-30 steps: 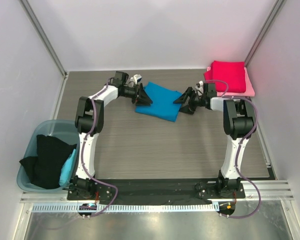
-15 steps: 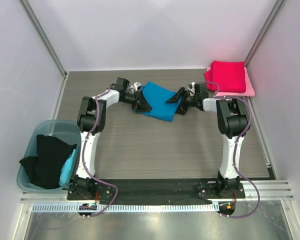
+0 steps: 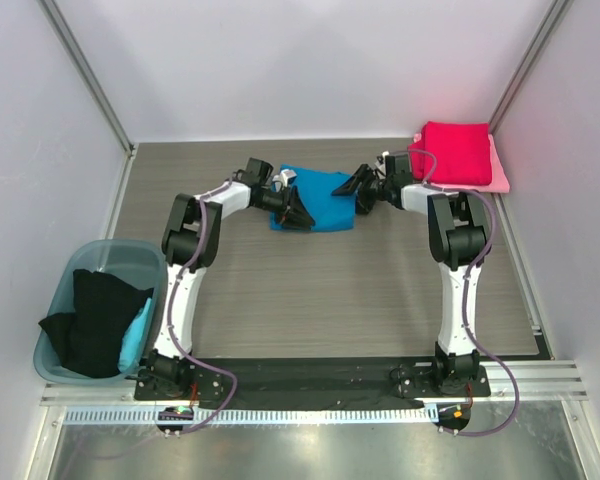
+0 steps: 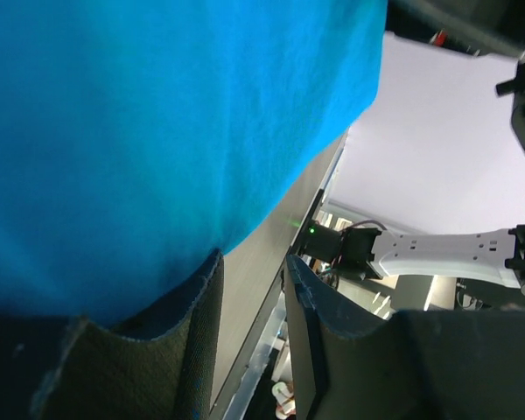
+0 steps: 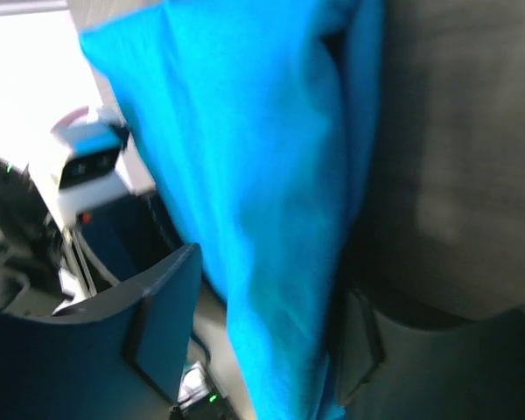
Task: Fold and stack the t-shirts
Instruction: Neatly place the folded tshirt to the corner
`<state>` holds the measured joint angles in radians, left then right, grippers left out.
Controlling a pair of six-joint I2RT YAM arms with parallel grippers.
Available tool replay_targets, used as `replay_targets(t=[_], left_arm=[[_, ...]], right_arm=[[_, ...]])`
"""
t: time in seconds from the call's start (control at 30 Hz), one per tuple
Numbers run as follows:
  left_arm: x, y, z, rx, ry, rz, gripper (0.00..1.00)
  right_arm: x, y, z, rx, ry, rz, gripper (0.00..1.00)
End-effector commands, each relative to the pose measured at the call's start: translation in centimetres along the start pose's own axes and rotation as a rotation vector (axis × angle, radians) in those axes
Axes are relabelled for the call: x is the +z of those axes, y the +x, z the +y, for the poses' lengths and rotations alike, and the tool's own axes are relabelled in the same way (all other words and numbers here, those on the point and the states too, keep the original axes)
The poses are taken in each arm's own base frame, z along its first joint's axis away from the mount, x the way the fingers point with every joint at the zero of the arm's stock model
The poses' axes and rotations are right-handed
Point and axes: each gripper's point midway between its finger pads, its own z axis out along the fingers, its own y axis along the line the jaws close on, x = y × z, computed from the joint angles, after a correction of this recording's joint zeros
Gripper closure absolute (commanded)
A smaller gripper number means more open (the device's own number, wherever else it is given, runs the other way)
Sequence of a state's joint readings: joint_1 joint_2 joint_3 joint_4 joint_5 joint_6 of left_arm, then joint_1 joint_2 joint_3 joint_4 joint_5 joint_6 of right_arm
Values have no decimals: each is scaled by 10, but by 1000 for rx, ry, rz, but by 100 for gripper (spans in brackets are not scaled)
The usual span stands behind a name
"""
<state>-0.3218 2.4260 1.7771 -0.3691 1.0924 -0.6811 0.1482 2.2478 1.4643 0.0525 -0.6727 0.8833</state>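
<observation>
The folded bright blue t-shirt (image 3: 318, 192) lies on the table near the back, between my two grippers. My left gripper (image 3: 294, 211) is at its left front corner, jaws partly shut. In the left wrist view (image 4: 252, 258) the blue cloth (image 4: 157, 131) lies over one finger (image 4: 157, 350). My right gripper (image 3: 352, 186) is at the shirt's right edge, jaws wide open. In the right wrist view (image 5: 267, 276) the blue cloth (image 5: 245, 157) runs between them. A folded crimson t-shirt (image 3: 457, 150) lies on a pale pink one (image 3: 500, 178) at the back right. A black t-shirt (image 3: 92, 322) hangs over the tub.
A translucent teal plastic tub (image 3: 75, 265) stands at the near left, beside the left arm's base. White walls close the table at the back and sides. A metal rail runs along the near edge.
Both grippers have moved inward, closing in on the blue shirt. The shirt has shifted back and now looks narrower.
</observation>
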Motion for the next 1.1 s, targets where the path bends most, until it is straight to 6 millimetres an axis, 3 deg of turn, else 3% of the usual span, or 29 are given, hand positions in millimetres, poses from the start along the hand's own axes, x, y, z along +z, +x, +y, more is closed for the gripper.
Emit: replay_targets(t=[0.0,0.07,0.27,0.3,0.33,0.37,0.4,0.43,0.5,0.53,0.57,0.6,0.63,0.7,0.83,1.07], left_arm=[[8,2,-10,18,16,8,65],[11,2,-11,23,18,10,65],[7,-1,-23,57,28,-2,66],[2,-4,-38,92,44,-13,66],[-3,-7,-52,128,65,-17,66],[-11,-12,-64,168,80,-35,65],[-26,-19,-94,250,107,-69,64],[-35,-24,-107,297,117,-92,64],[-64,-34,-134,434,125,-155,64],[-73,-35,-137,441,110,-165,63],[-85,-41,-135,462,88,-197,63],[-92,-43,-135,517,68,-212,63],[-99,-42,-135,520,44,-216,63],[-111,-49,-126,552,-5,-247,62],[-116,-55,-123,585,-60,-264,62],[-107,-65,-124,632,-96,-275,61]], right_arm=[[11,-13,-34,-30,119,-40,40],[13,-14,-35,-34,116,-32,44],[9,-13,-29,-107,86,-16,86],[7,-14,-21,-149,59,-6,93],[2,-26,0,-211,27,-28,96],[-5,-29,1,-292,39,-8,98],[-9,-32,13,-364,28,4,99],[-21,-51,42,-467,6,-32,99],[-41,-61,41,-639,79,-16,99],[-53,-78,60,-735,90,-47,99],[-60,-69,46,-742,149,27,99],[-70,-79,42,-849,184,37,99],[-82,-96,54,-906,215,1,99],[-101,-110,36,-924,296,16,99],[-141,-152,26,-928,412,-78,99],[-186,-193,12,-983,542,-170,99]])
